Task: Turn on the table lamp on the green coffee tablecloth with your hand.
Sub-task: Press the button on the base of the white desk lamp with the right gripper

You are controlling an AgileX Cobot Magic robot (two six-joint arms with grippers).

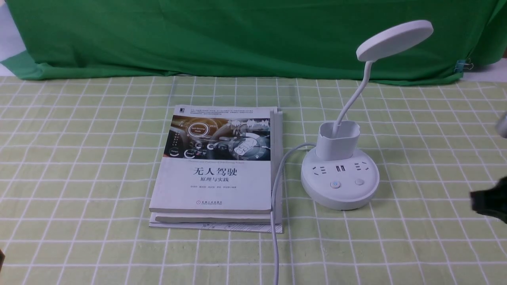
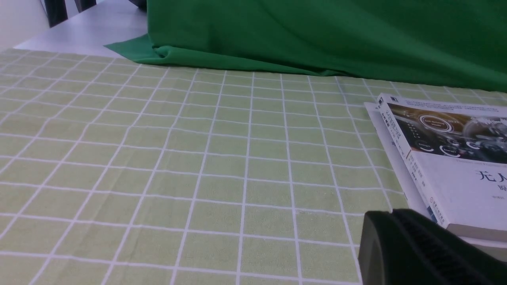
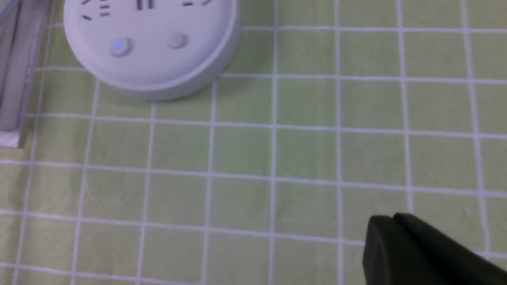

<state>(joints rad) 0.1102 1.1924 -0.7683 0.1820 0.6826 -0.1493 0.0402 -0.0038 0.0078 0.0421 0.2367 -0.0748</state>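
Note:
The white table lamp (image 1: 339, 174) stands on the green coffee tablecloth (image 1: 79, 150), right of centre. Its disc head (image 1: 394, 39) is raised on a gooseneck and looks unlit. The round base has two buttons: the left one (image 1: 335, 184) glows faint blue, the right one (image 1: 359, 182) is plain. The base also shows in the right wrist view (image 3: 150, 47). My right gripper (image 1: 489, 202) is at the right edge, right of the base and apart from it; in its wrist view the gripper (image 3: 390, 221) is shut and empty. My left gripper (image 2: 390, 215) is shut and empty, well away from the books.
A stack of books (image 1: 218, 166) lies left of the lamp, also in the left wrist view (image 2: 451, 158). The lamp's white cord (image 1: 275, 206) runs along the books' right side to the front edge. A dark green backdrop cloth (image 1: 237, 35) hangs at the back.

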